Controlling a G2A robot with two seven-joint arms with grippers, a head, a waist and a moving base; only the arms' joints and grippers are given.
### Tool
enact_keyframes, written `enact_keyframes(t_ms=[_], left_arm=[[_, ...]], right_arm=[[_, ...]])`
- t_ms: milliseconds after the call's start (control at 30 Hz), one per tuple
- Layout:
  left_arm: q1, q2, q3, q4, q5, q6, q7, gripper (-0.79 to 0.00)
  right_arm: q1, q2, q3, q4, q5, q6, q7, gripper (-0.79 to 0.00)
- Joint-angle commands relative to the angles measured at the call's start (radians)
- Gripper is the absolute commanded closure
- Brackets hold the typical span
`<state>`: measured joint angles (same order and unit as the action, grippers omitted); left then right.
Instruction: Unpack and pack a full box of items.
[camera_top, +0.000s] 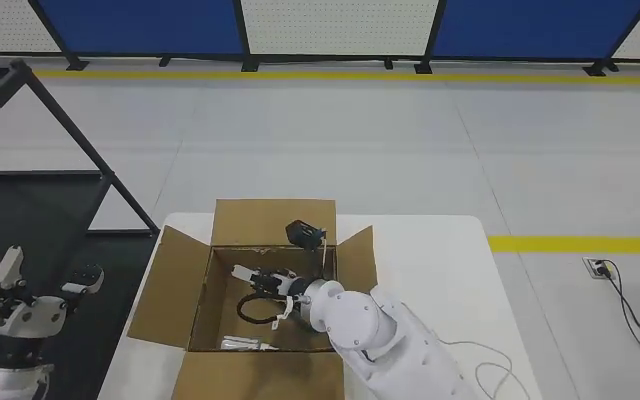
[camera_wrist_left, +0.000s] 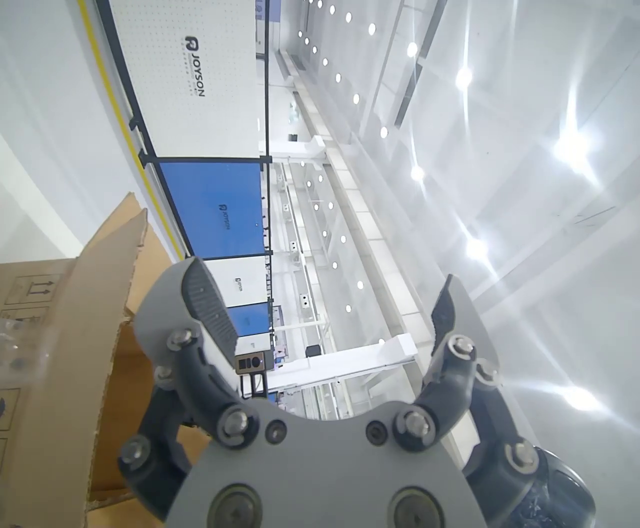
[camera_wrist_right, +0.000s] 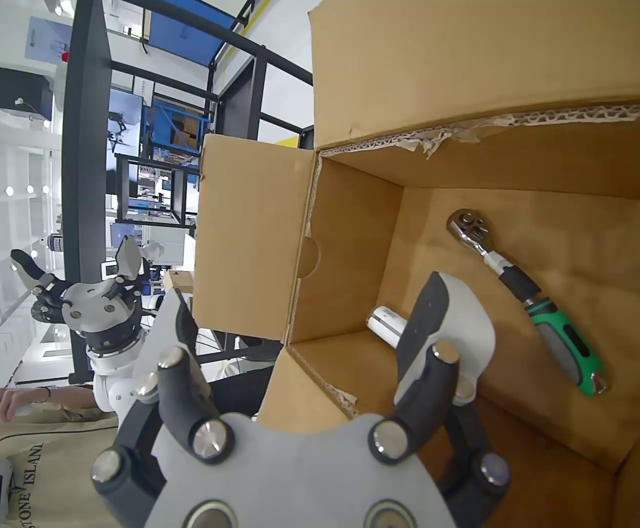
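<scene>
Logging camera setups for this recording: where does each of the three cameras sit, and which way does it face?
Top view: above the arms, looking down at the cardboard box on the white table; the right arm extends into it.
Left wrist view: on the left wrist, facing the ceiling lights past the open left gripper.
Right wrist view: on the right wrist, looking into the box at a ratchet wrench past the open right gripper.
Shared: all three show the box.

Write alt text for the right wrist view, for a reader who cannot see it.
The right gripper, jaws open, hangs at an open cardboard box. On its floor lie a green-handled ratchet wrench and a white cylinder partly hidden behind one jaw.
</scene>
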<state>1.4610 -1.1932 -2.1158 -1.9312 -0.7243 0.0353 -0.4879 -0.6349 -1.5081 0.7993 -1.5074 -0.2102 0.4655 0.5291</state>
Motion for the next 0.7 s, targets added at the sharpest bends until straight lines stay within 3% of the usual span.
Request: enact_keyframes(t_ms=[0, 100, 200, 400, 667], left_arm=[[0.000, 0.000, 0.000, 0.000, 0.000, 0.000, 0.000, -0.785], [0.000, 0.000, 0.000, 0.000, 0.000, 0.000, 0.000, -0.785], [0.000, 0.000, 0.006, 0.001, -0.006, 0.005, 0.006, -0.785], [-0.003, 0.005, -0.010, 0.036, -0.032, 0.019, -0.017, -0.785], [0.009, 0.007, -0.030, 0.068, -0.057, -0.001, -0.009, -0.785]], right_arm=[[0.001, 0.000, 0.000, 0.001, 0.000, 0.000, 0.000, -0.785], [0.021, -0.004, -0.039, 0.025, -0.055, -0.018, 0.027, -0.785], [0.143, -0.018, -0.143, 0.131, -0.186, -0.035, 0.204, -0.785], [0.372, -0.103, -0.364, 0.352, -0.376, 0.112, 0.475, -0.785], [0.509, -0.242, -0.540, 0.632, -0.491, -0.056, 0.620, -0.785]])
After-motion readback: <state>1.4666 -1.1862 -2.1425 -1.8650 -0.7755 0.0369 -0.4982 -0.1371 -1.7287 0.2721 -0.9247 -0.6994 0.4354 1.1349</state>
